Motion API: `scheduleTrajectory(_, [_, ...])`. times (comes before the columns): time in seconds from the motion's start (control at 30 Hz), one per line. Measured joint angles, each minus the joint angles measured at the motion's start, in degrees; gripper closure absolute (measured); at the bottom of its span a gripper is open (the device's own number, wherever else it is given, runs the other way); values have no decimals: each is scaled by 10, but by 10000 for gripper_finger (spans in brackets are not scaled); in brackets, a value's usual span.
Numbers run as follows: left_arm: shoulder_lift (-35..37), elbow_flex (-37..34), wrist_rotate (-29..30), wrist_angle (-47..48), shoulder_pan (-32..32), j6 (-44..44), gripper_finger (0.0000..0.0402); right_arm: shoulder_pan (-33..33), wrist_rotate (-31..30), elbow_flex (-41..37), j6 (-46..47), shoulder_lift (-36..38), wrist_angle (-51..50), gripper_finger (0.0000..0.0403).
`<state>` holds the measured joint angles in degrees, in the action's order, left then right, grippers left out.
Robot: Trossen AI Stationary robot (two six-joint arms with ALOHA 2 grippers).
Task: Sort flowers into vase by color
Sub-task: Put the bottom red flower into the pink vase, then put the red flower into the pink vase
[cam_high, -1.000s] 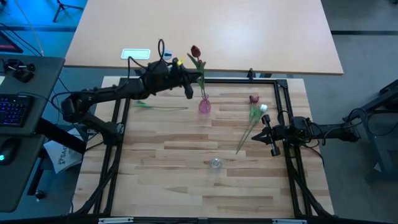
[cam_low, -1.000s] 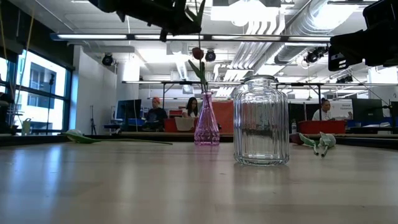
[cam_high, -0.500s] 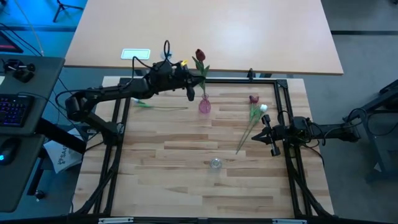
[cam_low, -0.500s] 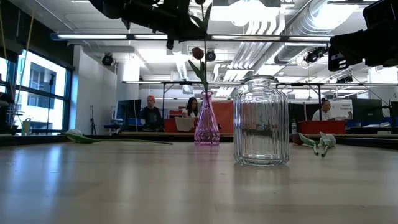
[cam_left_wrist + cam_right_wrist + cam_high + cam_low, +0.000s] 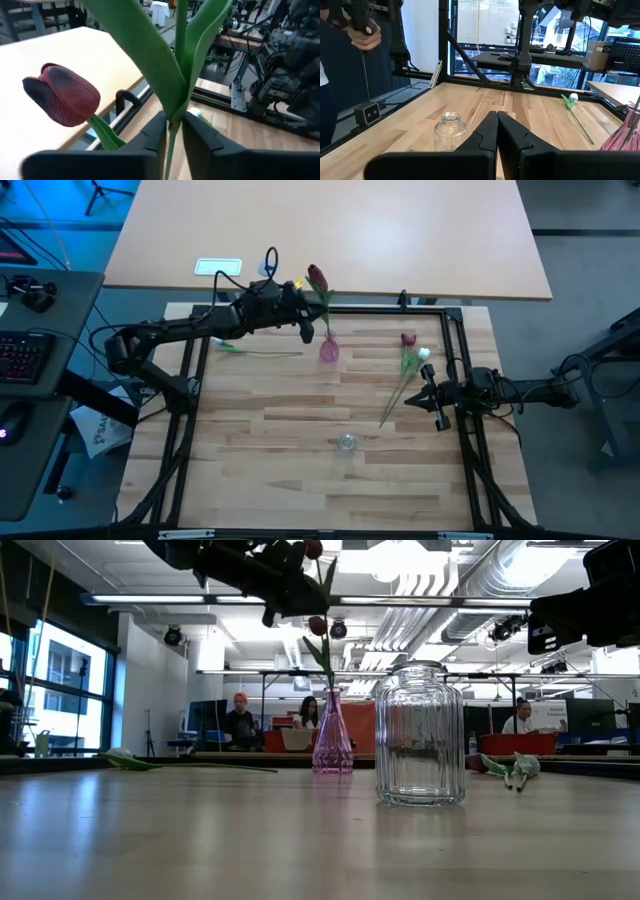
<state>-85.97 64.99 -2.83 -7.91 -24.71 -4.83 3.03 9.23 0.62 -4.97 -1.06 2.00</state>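
My left gripper (image 5: 306, 327) hovers above the pink vase (image 5: 329, 350), opening around a dark red tulip whose head (image 5: 317, 277) stands high. In the low view another red tulip (image 5: 317, 626) stands in the pink vase (image 5: 332, 745) by its stem. The left wrist view shows that second head (image 5: 62, 95) beside my fingers. A white tulip (image 5: 258, 353) lies flat on the table left of the vase. One red tulip (image 5: 408, 338) and one white tulip (image 5: 424, 354) lie near my right gripper (image 5: 428, 395), which is shut and touches nothing. My left gripper is letting go of the red tulip's green stem (image 5: 171, 131) between its two fingers, just below where the leaves (image 5: 150, 55) branch off. The tulip stands roughly upright, head above the fingers, and the lower stem is inside the vase.
A clear ribbed glass jar (image 5: 346, 443) stands toward the near middle of the table and looms large in the low view (image 5: 420, 735). A black frame (image 5: 450, 330) borders the work area. A large light table lies beyond the far edge. People sit in the room behind.
My left gripper has moved slightly down, closer over the pink vase, carrying the red tulip. The tulip's head has moved with it and now shows at the top of the low view. The right arm has kept still.
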Motion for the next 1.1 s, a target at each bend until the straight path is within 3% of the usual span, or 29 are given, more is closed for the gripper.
scheduleTrajectory(0.3, [0,0,0,88,1,-54,232,0,0,0,0,0,0,402])
scheduleTrajectory(0.47, [12,0,-18,145,2,-56,190,0,0,0,0,0,0,402])
scheduleTrajectory(0.77, [85,0,18,306,-9,-50,180,0,2,0,0,0,0,402])
scheduleTrajectory(0.97, [122,-2,23,462,2,-71,180,0,2,0,0,0,0,402])
scheduleTrajectory(1.1, [153,-63,20,471,23,-84,180,0,2,0,0,0,0,402])
